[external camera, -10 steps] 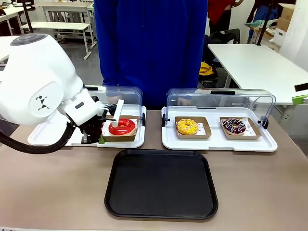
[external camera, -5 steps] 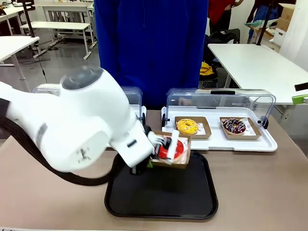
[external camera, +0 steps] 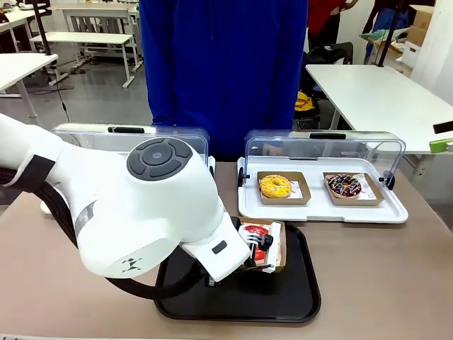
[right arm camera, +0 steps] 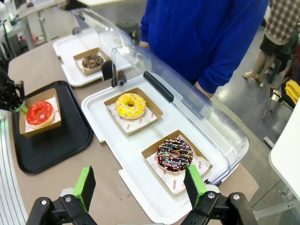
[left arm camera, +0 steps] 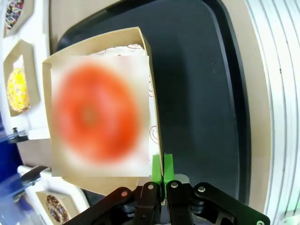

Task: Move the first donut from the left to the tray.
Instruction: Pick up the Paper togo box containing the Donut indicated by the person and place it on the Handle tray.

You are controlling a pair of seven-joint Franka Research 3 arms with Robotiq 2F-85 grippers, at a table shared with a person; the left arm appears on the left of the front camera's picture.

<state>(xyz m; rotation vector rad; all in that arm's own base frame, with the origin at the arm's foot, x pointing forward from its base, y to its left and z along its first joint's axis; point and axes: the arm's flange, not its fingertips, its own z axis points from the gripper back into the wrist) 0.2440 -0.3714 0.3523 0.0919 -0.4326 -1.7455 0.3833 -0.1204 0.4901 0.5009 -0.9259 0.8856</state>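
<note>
Faint print on donut liner paper — too small to read

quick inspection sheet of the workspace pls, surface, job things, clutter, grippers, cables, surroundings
surface: brown table, bare around the trays.
job's things: red donut in its cardboard holder, over the black tray; whether the holder touches the tray cannot be told.
clutter: white tray with its clear lid raised, holding a yellow donut and a chocolate sprinkled donut; a second white tray holds one more chocolate donut.
grippers: left gripper shut on the holder's wall; right gripper open, holding nothing, above the table.
cables: black hose along the left arm.
surroundings: a person in a blue top at the far side; white tables behind.
</note>
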